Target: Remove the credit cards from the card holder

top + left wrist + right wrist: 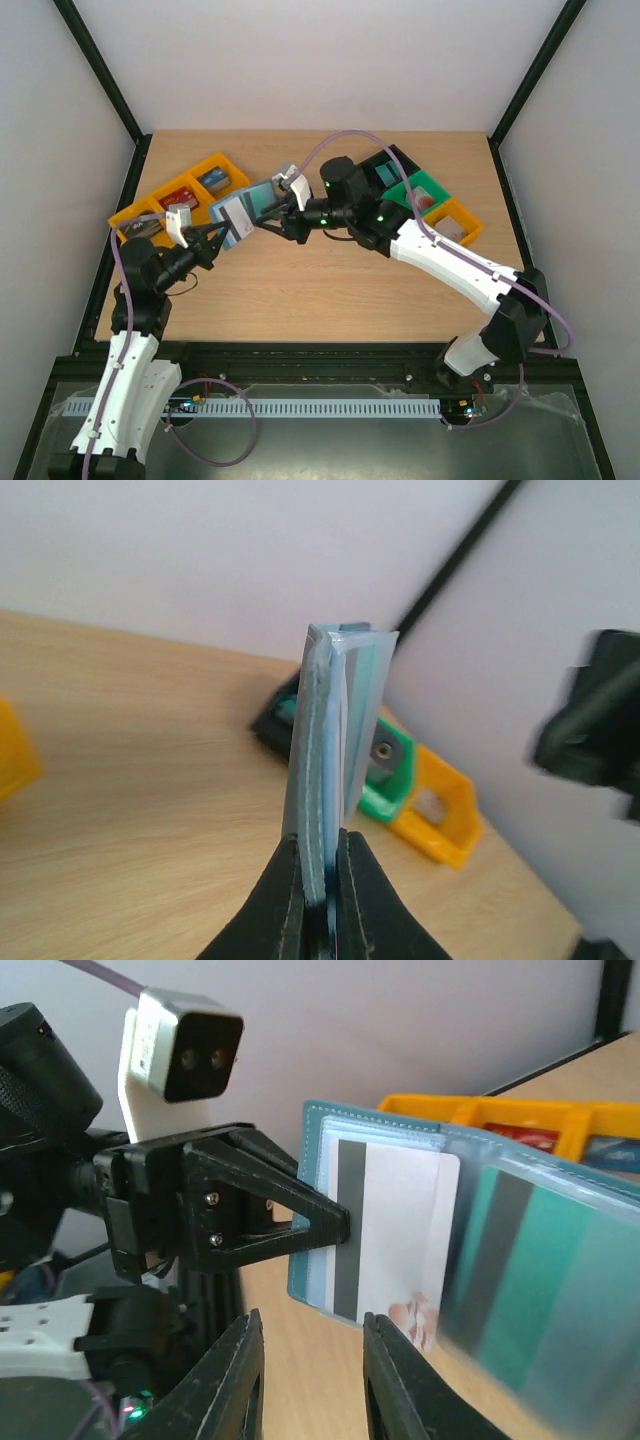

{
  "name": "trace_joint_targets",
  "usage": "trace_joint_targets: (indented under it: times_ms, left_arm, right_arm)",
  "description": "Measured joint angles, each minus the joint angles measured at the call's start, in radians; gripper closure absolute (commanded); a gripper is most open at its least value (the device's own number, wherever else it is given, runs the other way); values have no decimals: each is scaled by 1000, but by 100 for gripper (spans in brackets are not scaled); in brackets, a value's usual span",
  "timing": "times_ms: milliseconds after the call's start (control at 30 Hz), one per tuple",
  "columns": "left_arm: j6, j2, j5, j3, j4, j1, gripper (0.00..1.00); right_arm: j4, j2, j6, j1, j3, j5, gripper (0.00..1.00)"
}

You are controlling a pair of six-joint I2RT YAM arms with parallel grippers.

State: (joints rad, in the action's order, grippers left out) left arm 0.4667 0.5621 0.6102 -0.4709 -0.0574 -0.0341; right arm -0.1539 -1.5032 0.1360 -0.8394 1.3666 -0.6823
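Card holder held open in mid-air, between both arms.
Left gripper (320, 852) is clamped tight on one edge of the card holder (318, 1160), holding it above the surface (330, 290). Right gripper (305, 1328) sits close beside the holder, jaws partly apart, gripping nothing. Credit cards (400, 1230) are in the pockets: one white-backed with a dark stripe, one teal and blurred.
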Motion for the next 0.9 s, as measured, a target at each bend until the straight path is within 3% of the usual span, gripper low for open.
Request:
trace_joint_targets:
  times_ms: [300,600,900]
  left_arm:
    - [103,-10,276,5,-233,0,98]
    - [122,-10,345,7,-303,1,98]
    - [126,-11,362,10,-319,0,98]
  right_arm:
    - [131,-39,108,116,-26,-221,84]
    - [156,-66,117,122,-39,-320,85]
    - [141,-11,40,121,-71,-390,69]
